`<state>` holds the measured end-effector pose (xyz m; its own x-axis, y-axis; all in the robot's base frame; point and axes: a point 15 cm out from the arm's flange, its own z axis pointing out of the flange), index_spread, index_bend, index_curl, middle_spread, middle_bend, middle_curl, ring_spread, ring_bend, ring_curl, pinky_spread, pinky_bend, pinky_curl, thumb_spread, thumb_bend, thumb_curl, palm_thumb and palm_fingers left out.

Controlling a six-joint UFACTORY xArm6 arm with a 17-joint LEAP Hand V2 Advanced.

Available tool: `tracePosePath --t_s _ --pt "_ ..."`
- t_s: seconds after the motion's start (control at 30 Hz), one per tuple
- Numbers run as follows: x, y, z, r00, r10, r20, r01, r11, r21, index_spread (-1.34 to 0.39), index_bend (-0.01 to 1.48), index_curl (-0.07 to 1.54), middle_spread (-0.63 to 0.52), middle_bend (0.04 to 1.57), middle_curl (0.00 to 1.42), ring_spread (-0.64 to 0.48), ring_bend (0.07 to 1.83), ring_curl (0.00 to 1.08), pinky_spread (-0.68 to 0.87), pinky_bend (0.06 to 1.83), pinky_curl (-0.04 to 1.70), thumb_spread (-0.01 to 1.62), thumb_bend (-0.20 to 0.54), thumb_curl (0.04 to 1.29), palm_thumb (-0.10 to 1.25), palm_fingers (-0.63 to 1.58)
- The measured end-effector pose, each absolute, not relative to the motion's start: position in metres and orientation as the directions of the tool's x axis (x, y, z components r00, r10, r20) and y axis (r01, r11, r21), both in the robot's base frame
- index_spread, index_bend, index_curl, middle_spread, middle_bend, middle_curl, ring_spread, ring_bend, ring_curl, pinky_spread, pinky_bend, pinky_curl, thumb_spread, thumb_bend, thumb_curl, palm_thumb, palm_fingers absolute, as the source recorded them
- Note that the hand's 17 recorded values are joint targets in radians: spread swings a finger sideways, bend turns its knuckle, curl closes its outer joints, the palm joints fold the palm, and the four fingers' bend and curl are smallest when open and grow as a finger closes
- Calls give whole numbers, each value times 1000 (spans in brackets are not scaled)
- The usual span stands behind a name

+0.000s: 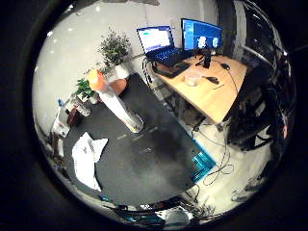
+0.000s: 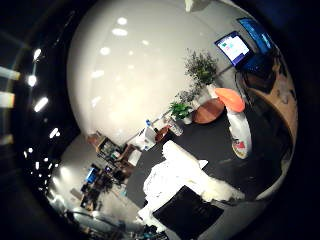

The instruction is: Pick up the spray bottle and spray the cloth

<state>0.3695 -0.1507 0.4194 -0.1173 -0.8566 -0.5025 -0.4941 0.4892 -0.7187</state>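
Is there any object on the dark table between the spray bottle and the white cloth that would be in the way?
Nothing visible. The spray bottle stands upright on the dark table, and the white cloth lies apart from it on the same surface. Only bare tabletop shows between them.

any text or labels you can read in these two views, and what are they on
None can be read.
Spray bottle: a red and dark mark low on its white body, too blurred to read.
Laptop and monitor on the wooden desk: lit screens, contents too small to read.
White cloth on the dark table: no print visible.
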Motion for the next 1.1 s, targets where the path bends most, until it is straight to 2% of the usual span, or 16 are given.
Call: tracePosePath --t_s 0.3,0.47,0.67,0.87,1.1 --pt "397 -159 396 -76 -767 -637 -443 598 -668 -277 174 314 161 186 276 312 282 244 611 701 238 1063 -25 463 484 194" --pt "418 -170 365 -84 -713 -696 -452 650 -612 -247 174 312 166 188 283 312 288 245 606 704 233 1080 -26 457 469 189" --pt "447 -195 353 -101 -660 -744 -445 699 -560 -216 172 309 166 187 289 312 295 246 602 713 227 1089 -25 450 450 183" --pt "469 -206 350 -62 -601 -797 -466 723 -509 -199 176 313 177 186 290 311 291 244 590 701 223 1093 -23 450 448 164" --pt "492 -215 337 -58 -575 -816 -490 729 -479 -184 177 316 188 185 290 309 279 243 583 688 222 1094 -23 448 450 153"
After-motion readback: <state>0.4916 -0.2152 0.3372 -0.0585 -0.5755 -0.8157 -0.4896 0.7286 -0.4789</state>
